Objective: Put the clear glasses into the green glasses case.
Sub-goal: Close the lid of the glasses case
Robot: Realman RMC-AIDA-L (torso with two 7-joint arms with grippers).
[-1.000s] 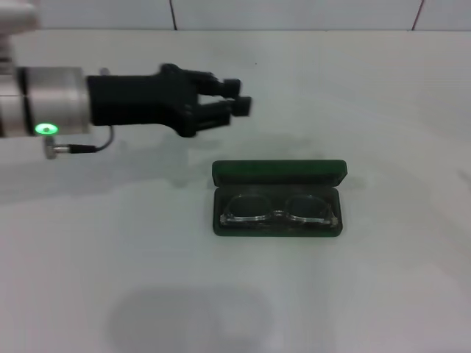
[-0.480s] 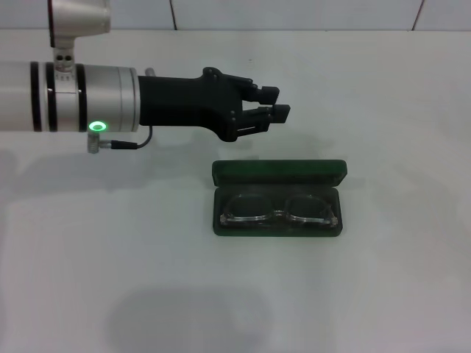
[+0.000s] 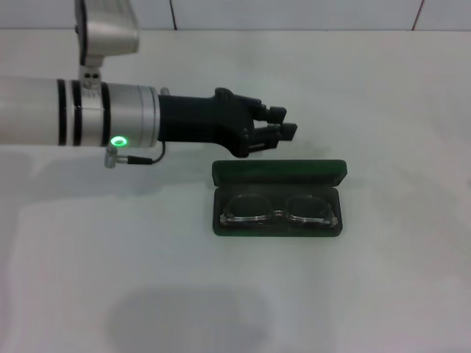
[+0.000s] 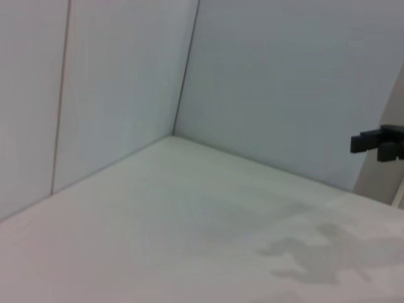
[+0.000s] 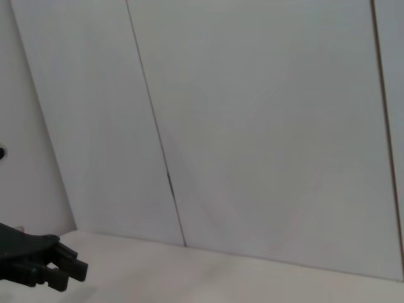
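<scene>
The green glasses case (image 3: pixel 278 173) lies open mid-table, its lid tilted back on the far side. The clear glasses (image 3: pixel 278 210) rest inside on the dark lining, lenses side by side. My left gripper (image 3: pixel 284 123) reaches in from the left and hangs just beyond the lid's far edge, over its middle. Its fingers are partly open with nothing between them. It also appears low in the right wrist view as the left gripper (image 5: pixel 62 267). A black gripper tip (image 4: pixel 377 142), apparently my right one, shows far off in the left wrist view; the head view does not show that arm.
The white table (image 3: pixel 383 103) ends at a tiled white wall (image 5: pixel 252 126) behind the case. A soft shadow (image 3: pixel 184 323) lies on the table's near part.
My left arm has swung rightward and slightly nearer, bringing its gripper from left of the case to just behind the lid. Case and glasses have not moved.
</scene>
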